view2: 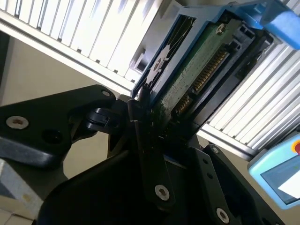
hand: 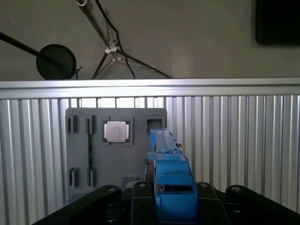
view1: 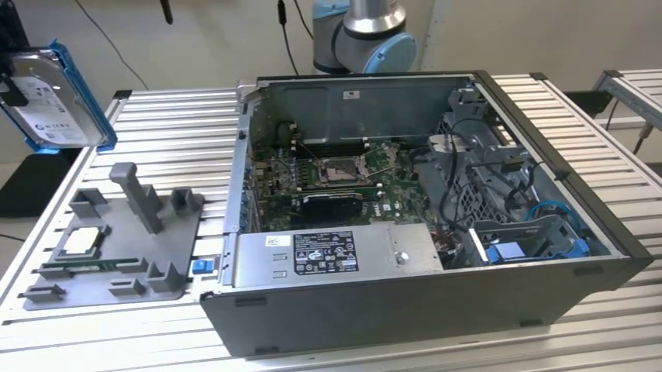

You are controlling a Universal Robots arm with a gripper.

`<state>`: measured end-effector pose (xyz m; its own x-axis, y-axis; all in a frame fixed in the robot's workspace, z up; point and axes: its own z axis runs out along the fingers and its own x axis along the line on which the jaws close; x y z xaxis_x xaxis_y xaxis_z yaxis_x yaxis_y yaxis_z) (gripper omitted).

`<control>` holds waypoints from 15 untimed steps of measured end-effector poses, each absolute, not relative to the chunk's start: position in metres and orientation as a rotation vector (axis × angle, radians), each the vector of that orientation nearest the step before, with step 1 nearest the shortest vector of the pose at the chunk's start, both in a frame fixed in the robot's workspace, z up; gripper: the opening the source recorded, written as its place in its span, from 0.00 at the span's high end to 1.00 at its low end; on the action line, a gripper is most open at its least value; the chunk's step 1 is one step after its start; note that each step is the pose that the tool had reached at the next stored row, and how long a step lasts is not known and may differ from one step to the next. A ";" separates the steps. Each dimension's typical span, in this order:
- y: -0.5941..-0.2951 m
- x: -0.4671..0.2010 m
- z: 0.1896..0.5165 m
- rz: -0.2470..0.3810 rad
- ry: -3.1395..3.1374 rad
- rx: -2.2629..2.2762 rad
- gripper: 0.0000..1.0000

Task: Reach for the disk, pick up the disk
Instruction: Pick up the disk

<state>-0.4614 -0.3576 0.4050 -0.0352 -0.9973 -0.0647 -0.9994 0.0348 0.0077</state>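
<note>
Firm clamp by end effector [view2: 164, 129] on disk [view1: 60, 97], fingers [view2: 147, 140] shut vs. its two flat faces near one short end. Disk already off the desk [view1: 176, 116], hanging in air at the exterior view's far left, well apart from the open computer case [view1: 414, 310] & higher than the grey tray [view1: 114, 248]; pick-up judged as good as done. In the first wrist view, seen edge-on w/ blue bracket [hand: 172, 187] between the finger links, tray & silver chip [hand: 116, 131] beyond. To hold well: prob. a firm, even squeeze, since grip sits at one end & the rest overhangs, so leverage could twist it in the pads. Smooth metal one side, green circuit board [view2: 197, 75] the other, so no over-squeezing on the board side. Slow, straight moves, no swing; clearance from the tray's upright posts [view1: 139, 194] if passing over. Orientation: stood on edge in the exterior view, long axis approx. vertical w/ slight lean, white label [view1: 52, 105] turned toward the camera, bracket along the edge on the exterior view's right. Long axis running straight out from the end effector, in line w/ the fingers. Connector end: can't tell for sure.
</note>
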 end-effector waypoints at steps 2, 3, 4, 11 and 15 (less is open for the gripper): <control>-0.358 -0.461 0.406 0.079 2.230 -2.153 1.00; -0.358 -0.461 0.407 0.078 2.230 -2.153 1.00; -0.358 -0.461 0.408 0.078 2.230 -2.153 1.00; -0.358 -0.461 0.418 0.078 2.230 -2.153 1.00; -0.358 -0.461 0.425 0.078 2.230 -2.153 1.00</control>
<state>-0.4615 -0.3576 0.4254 -0.0353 -0.9973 -0.0646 -0.9994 0.0348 0.0078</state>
